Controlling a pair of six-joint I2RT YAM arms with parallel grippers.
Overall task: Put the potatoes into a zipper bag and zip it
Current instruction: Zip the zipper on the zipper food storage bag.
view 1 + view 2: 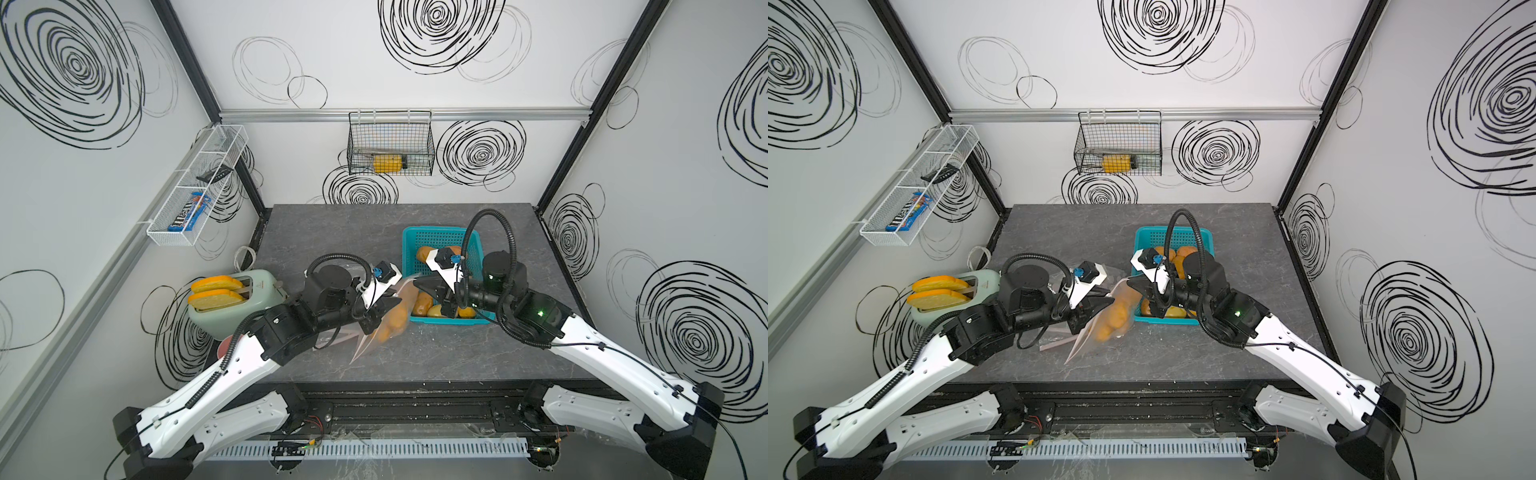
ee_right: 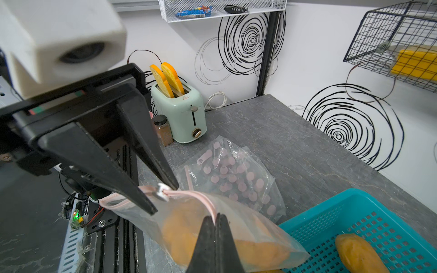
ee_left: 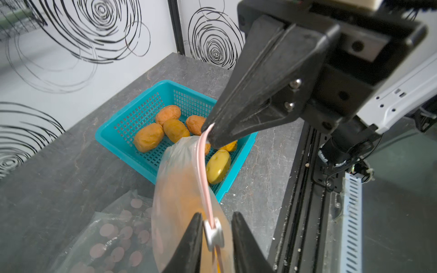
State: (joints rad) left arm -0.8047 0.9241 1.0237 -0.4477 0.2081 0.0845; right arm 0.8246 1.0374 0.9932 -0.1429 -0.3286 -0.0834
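Left gripper (image 3: pixel 217 214) jaws are standing narrow, straddling the slider (image 3: pixel 213 234) but not yet clamping it. Right gripper (image 2: pixel 217 216) is pinching the zip strip (image 3: pixel 203 165) tight at its other end. Between them the bag (image 3: pixel 179 189) is hanging beside the basket (image 3: pixel 132 111), soft and sagging under a few potatoes (image 2: pixel 255 255) — I'd grip the stiff slider, not the slippery film. Several more are lying in the basket.

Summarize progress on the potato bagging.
Done: some potatoes are inside the zipper bag. In hand: right gripper pinches the zip strip; left gripper straddles the slider, jaws not closed on it. Left: run the slider to seal; about six loose potatoes lie in the teal basket, so loading may be unfinished.
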